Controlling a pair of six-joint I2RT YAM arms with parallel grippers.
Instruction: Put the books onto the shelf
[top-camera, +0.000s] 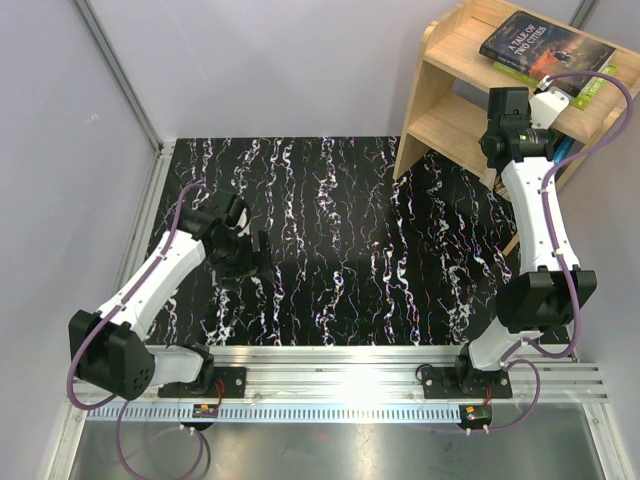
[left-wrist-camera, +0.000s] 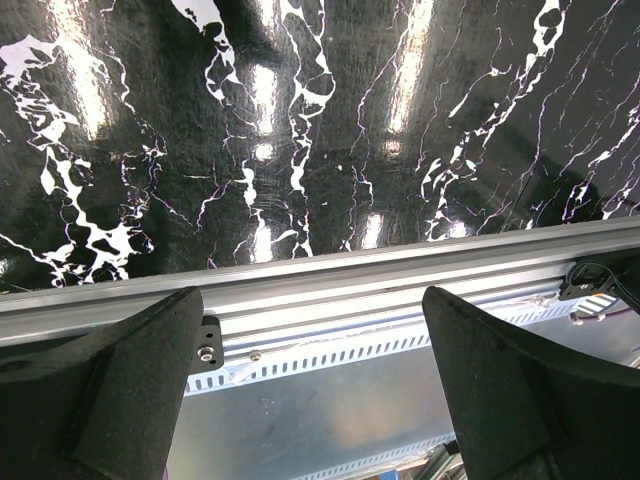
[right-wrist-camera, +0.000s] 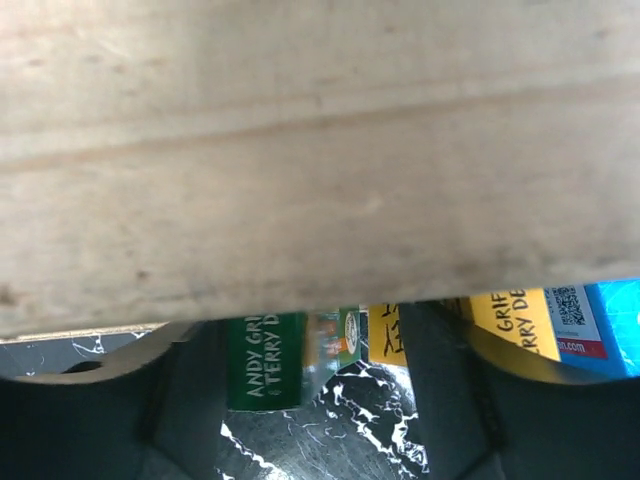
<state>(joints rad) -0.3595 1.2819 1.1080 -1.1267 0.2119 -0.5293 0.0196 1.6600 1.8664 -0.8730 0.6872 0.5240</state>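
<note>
One black, white-veined bench (top-camera: 330, 250). Two-tier light wood shelf (top-camera: 450, 70) at its far right corner; all books in view located there.

- **Top board:** dark book (top-camera: 545, 45) lying flat over lime green book (top-camera: 595, 88), long axes slanting along the board.
- **Lower tier, from the right wrist, under a wooden edge filling the upper view:** green spine (right-wrist-camera: 265, 360), yellow spine (right-wrist-camera: 505, 320) and blue book (right-wrist-camera: 612, 325), side by side, spines turned toward the camera.

Right claw (right-wrist-camera: 315, 385) just in front of these spines and pointing straight at them. Jaws parted wider than the green spine framed between them; nothing visibly pinched, contact with it not discernible.

Left claw (left-wrist-camera: 310, 300) spread wide and empty, above the left part of the bench, well apart from the shelf.

Judged: task at or near its end. Right arm by far the nearer. Next move probably a straight retreat along the claw's own axis, away from the spines, without dragging them out.
</note>
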